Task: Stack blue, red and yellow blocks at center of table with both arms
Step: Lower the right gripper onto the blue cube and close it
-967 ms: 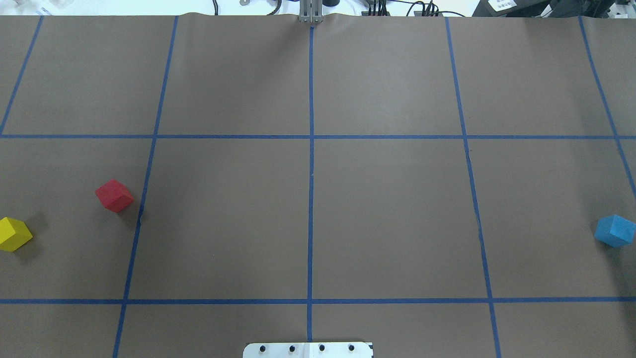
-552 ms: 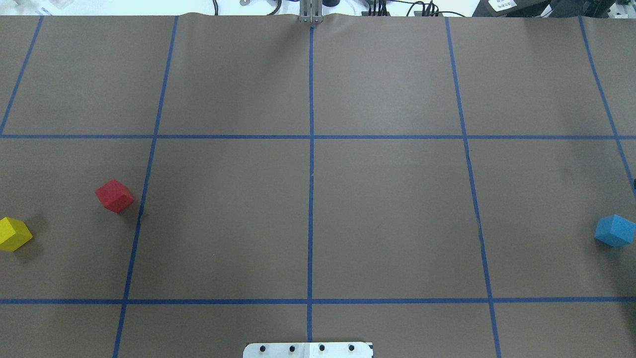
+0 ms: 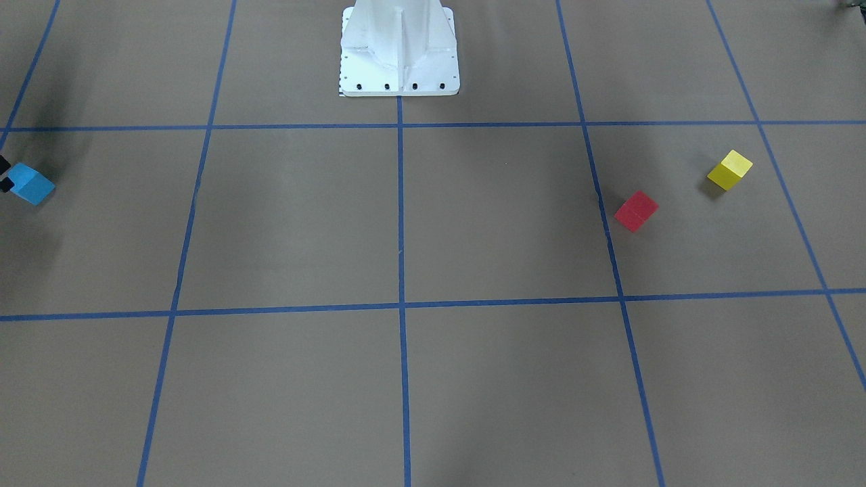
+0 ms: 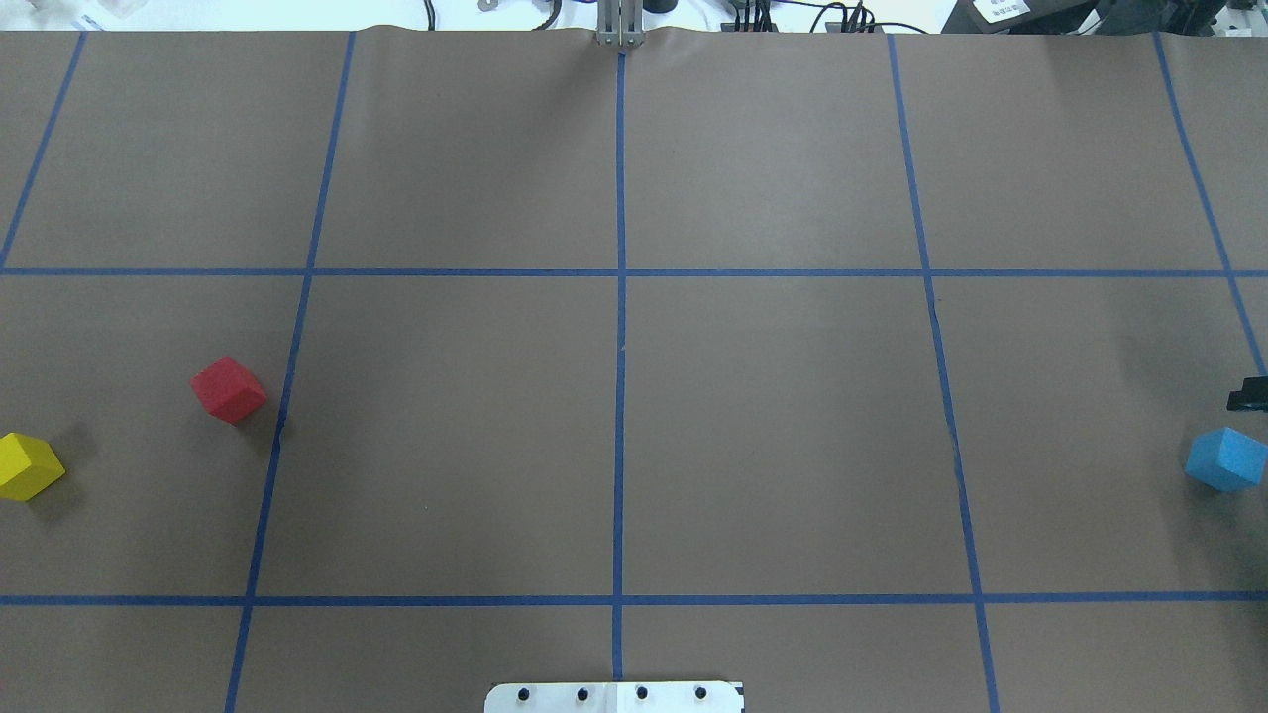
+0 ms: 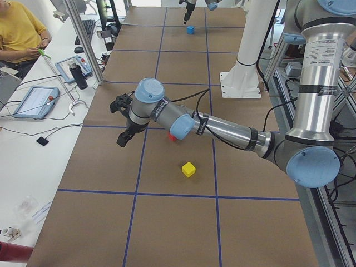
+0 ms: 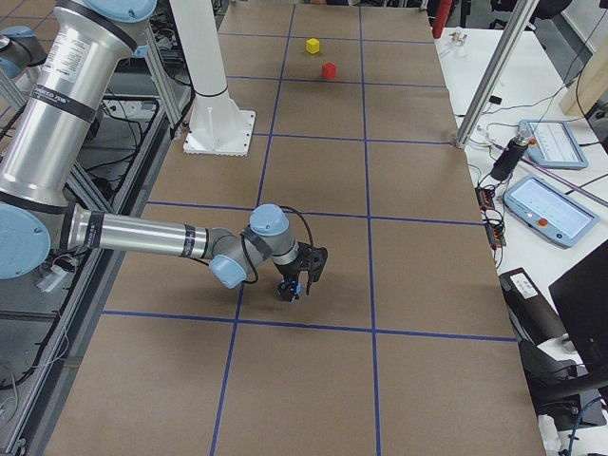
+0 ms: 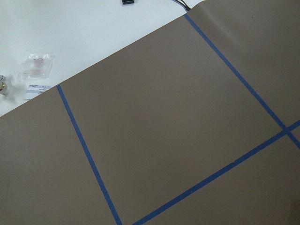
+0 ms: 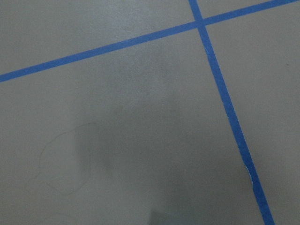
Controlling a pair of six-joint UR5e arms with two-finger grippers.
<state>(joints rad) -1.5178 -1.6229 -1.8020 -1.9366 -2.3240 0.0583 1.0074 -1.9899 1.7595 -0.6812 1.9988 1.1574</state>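
One thing has changed since a second ago: a black tip of the right end effector point(image 6: 302, 274) now pokes in at the overhead view's right edge, just beyond the blue block point(image 4: 1226, 459). A second ago none of it showed there. All three blocks lie where they were.

Reading the overhead view from the left, the yellow block point(image 4: 28, 465) sits on the desk point(image 4: 773, 426) at the frame's left edge. The side view shows a further row of squares between it and the desk's end. The red block point(image 4: 229, 390) stands near it, a little farther out and just left of a tape line point(image 4: 287, 396). Your left arm point(image 5: 222, 129) reaches across over the red block and hides most of it in the left side view. The left end effector point(image 5: 118, 123) is past the block, above the tape, and you cannot tell from here how far its fingers are parted.

Your open room is the two centre squares either side of the middle tape line, ahead of the pedestal point(image 4: 614, 696) and well apart from every block.

The blue block lies in the far-right column, close to the frame's edge, with another row of squares beyond it. The right end effector hangs over it with fingers wide, gripping nothing. In the front view two black tips show beside the block at the frame's edge, and you cannot tell whether they touch it.
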